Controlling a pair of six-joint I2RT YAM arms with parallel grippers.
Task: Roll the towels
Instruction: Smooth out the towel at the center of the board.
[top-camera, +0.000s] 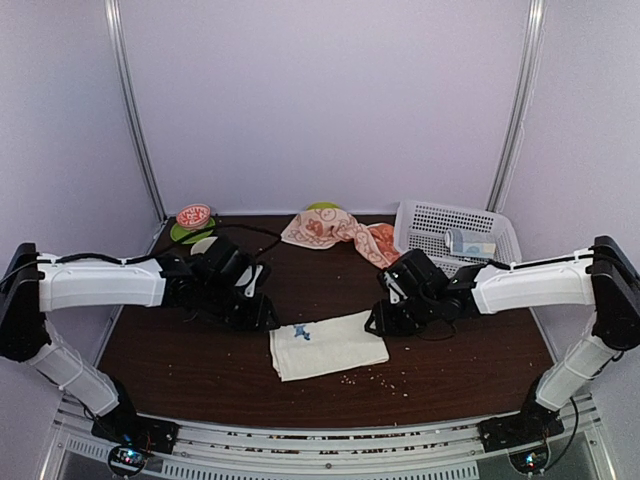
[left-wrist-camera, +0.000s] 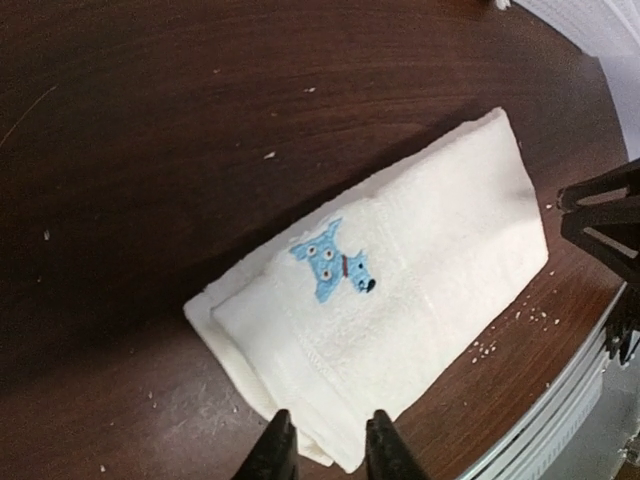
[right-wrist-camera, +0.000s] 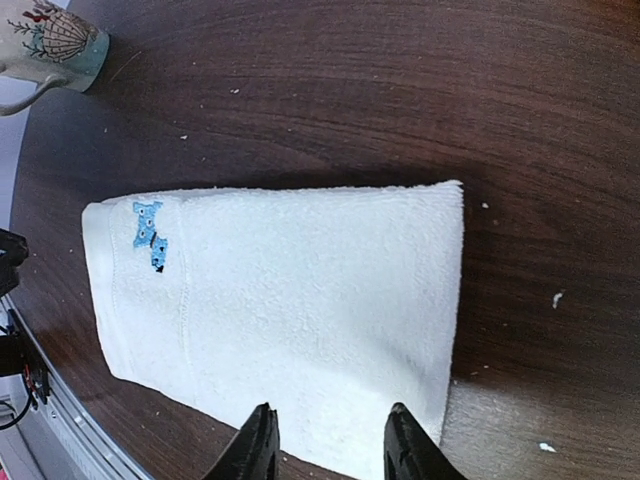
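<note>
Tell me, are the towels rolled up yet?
Not yet. Done: the cream towel lies folded flat, unrolled. In hand: the left gripper and right gripper sit open at its opposite ends, holding nothing. Left: rolling it, then the peach towel, crumpled at the back by the basket.

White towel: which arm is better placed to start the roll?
Right, probably: the right gripper stands open, both fingertips over the white towel, while the left gripper sits skewed over one corner.
</note>
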